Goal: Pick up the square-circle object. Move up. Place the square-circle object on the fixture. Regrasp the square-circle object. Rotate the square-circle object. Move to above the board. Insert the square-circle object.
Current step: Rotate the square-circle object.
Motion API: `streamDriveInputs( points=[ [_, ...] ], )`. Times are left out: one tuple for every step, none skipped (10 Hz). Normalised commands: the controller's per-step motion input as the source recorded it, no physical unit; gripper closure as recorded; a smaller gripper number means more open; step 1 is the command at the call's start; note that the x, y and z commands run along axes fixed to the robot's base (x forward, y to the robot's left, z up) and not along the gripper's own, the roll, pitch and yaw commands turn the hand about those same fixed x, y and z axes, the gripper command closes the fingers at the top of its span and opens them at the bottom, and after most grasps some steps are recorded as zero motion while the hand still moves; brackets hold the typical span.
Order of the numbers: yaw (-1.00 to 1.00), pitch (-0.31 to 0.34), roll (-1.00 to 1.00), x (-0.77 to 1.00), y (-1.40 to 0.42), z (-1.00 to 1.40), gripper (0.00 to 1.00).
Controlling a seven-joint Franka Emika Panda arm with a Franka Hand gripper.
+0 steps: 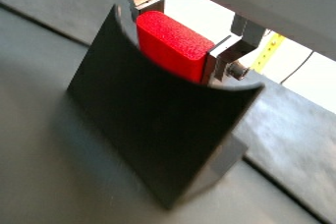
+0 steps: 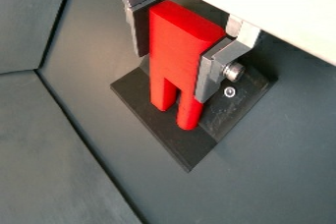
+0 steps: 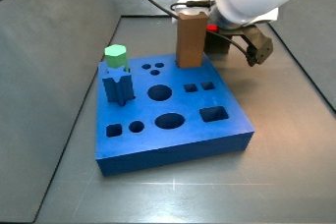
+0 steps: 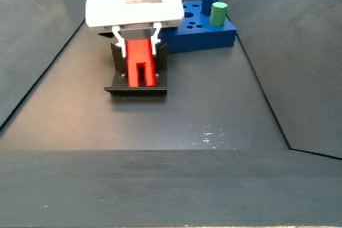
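The square-circle object, a bright red block (image 2: 174, 56) with two prongs at its low end, rests on the dark fixture (image 2: 199, 147) and stands upright beside its curved wall (image 1: 157, 120). My gripper (image 2: 171, 71) straddles the block's upper part, with a silver finger (image 2: 213, 71) pressed against each side. Both wrist views show the pads touching the red block (image 1: 171, 43). In a side view the gripper (image 4: 139, 42) hangs over the block (image 4: 139, 62) on the fixture (image 4: 138, 90), just in front of the blue board (image 4: 201, 30). The block is hidden in the side view that shows the board's top face.
The blue board (image 3: 171, 120) has round, square and oval holes. A tall brown block (image 3: 192, 39) stands at its far edge and a green-topped peg (image 3: 117, 56) at its left. Sloped dark walls enclose the floor (image 4: 201, 132).
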Motion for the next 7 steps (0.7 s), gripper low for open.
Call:
streamDriveInputs(
  points=[
    [0.00,-0.029,-0.03,-0.86,0.11,1.00,1.00],
    [0.01,-0.049,-0.06,-0.86,0.11,1.00,1.00],
    [0.02,-0.064,-0.09,-0.86,0.10,1.00,1.00],
    [0.01,-0.082,-0.10,-0.87,0.10,1.00,1.00],
    [0.00,-0.098,-0.11,-0.89,0.09,1.00,1.00],
    [-0.02,-0.112,-0.12,-0.90,0.09,1.00,1.00],
    [-0.04,-0.124,-0.14,-0.93,0.09,1.00,1.00]
  ],
)
